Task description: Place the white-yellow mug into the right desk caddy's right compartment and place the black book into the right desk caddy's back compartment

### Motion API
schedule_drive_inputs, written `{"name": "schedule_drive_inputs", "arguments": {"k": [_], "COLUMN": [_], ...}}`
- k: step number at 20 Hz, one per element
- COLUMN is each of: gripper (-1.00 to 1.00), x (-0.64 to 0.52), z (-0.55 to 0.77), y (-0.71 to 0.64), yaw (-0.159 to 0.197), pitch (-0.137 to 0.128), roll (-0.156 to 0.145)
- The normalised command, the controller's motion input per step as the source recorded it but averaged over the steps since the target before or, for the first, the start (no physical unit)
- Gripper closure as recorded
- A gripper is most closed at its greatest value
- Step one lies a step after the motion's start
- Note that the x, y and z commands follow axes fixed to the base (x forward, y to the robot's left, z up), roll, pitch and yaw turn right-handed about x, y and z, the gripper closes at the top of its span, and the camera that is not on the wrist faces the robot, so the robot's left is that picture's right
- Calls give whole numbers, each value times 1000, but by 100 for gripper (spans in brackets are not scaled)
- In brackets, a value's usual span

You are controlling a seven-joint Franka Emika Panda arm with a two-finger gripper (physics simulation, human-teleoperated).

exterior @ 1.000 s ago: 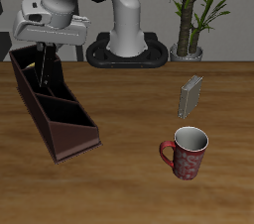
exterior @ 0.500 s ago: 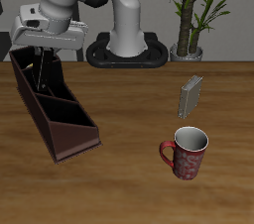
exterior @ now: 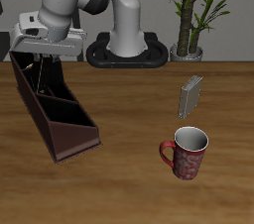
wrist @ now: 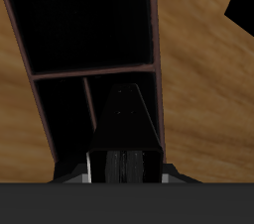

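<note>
The right desk caddy, a long dark maroon box with a black inside, lies on the table and runs from the back toward the front edge. My gripper hangs over its far end, shut on the black book, which points down into the caddy. In the wrist view the black book sticks out from my gripper over a narrow section, with the caddy's divider wall beyond it. A bit of the white-yellow mug shows in the caddy's far compartment in the exterior view.
A dark red speckled mug stands near the table's front edge. A grey book stands upright farther back. A potted plant and the robot's base are at the table's back.
The arm has lowered a little at the caddy's far end, with the black book still held. Nothing else moved.
</note>
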Motion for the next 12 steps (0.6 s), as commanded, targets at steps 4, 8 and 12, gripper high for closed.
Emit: {"name": "schedule_drive_inputs", "arguments": {"k": [4, 8, 12], "gripper": [100, 100, -100], "x": [82, 81, 77], "z": [-186, -158, -189], "y": [-87, -131, -83], "yaw": [-17, 6, -15], "pitch": [23, 18, 16], "roll": [-13, -57, -41]}}
